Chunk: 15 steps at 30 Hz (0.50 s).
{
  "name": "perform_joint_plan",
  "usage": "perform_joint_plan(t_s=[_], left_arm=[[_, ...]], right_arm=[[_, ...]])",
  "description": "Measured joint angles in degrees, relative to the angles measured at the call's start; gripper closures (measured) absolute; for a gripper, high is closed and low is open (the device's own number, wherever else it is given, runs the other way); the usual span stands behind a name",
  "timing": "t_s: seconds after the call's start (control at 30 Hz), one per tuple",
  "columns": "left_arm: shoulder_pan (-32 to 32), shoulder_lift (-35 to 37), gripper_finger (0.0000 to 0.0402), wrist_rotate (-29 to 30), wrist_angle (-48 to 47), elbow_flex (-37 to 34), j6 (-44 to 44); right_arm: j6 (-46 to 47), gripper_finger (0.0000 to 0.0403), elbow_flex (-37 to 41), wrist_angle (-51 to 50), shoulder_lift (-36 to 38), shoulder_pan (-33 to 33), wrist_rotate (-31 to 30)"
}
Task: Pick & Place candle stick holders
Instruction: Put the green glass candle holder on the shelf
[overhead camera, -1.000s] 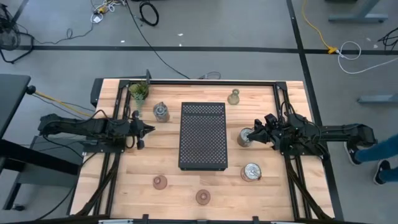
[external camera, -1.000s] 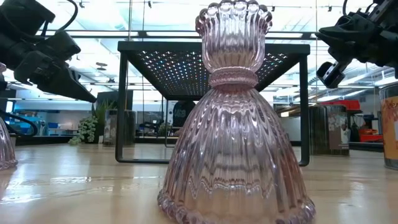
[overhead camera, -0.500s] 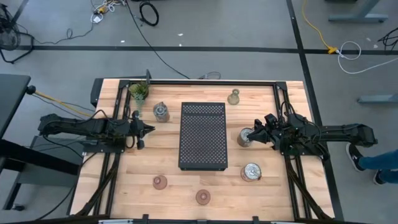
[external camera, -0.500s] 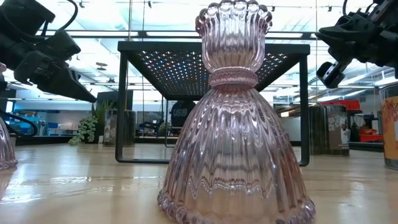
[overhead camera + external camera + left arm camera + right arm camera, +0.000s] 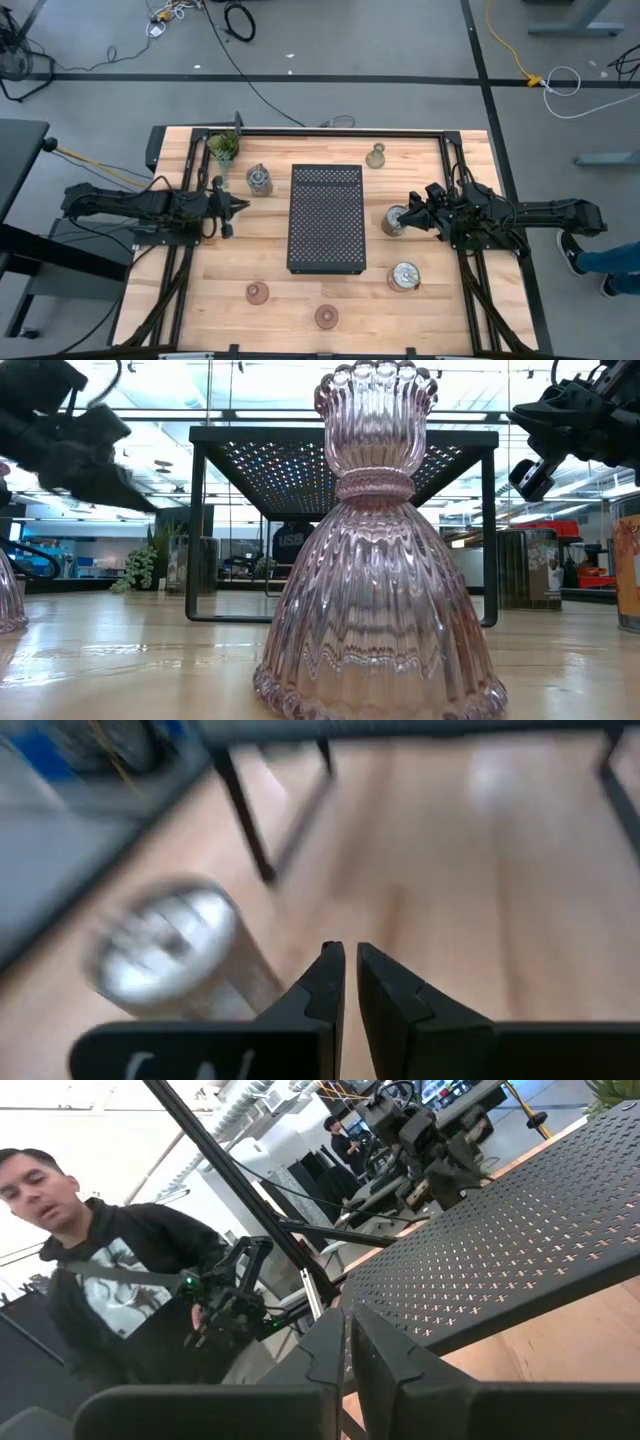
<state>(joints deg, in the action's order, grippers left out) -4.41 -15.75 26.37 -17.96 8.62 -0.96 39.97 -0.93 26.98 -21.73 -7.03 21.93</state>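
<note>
Your left gripper (image 5: 240, 207) hangs over the left half of the table (image 5: 200, 290) with its fingers (image 5: 325, 985) pressed almost together and nothing between them. Just off its tip, toward the table's far edge, stands one silvery glass holder (image 5: 259, 180) — near the jaws but not touching them; the left wrist view shows it as a blurred bright cylinder beside the fingers. The potted plant (image 5: 223, 146) sits farther out, at the far left corner.

Your right gripper (image 5: 412, 211) is on the other side of the black perforated tray (image 5: 326, 218), jaws closed too and holding nothing, as the right wrist view shows the two fingers (image 5: 330, 1355) meeting. A second silvery holder (image 5: 395, 221) stands well below its raised tip, between the jaws and the tray's edge; they do not touch it. A third silvery holder (image 5: 404, 276) lies nearer the front edge, off to the side of that gripper and apart from it. The pale green holder (image 5: 376, 156) stands toward the far edge, well clear of the right jaws.

The two pinkish-brown holders — one (image 5: 258, 292) and the other (image 5: 326, 317) — rest near the front edge, well away from both grippers; one fills the low view upright. Past the right fingers a person (image 5: 110, 1280) in a dark top stands in the room beyond.
</note>
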Motion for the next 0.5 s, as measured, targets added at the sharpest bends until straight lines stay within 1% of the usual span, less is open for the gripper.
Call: perform_joint_plan(t_s=[0.07, 0.2, 0.3, 0.5], left_arm=[[0.3, 0.0, 0.0365, 2.8, 4.4, 0.0, -2.5], [0.2, 0.0, 0.0365, 2.5, 13.4, 0.0, -2.7], [0.2, 0.0, 0.0365, 1.3, 15.5, 0.0, -2.7], [0.2, 0.0, 0.0365, 2.0, 15.2, 0.0, -3.4]], right_arm=[[0.0, 0.0378, 0.0, 0.0, 0.0, 0.0, 0.0], [0.0, 0.0378, 0.0, 0.0, 0.0, 0.0, 0.0], [0.0, 0.0378, 0.0, 0.0, 0.0, 0.0, 0.0], [0.0, 0.0378, 0.0, 0.0, 0.0, 0.0, 0.0]])
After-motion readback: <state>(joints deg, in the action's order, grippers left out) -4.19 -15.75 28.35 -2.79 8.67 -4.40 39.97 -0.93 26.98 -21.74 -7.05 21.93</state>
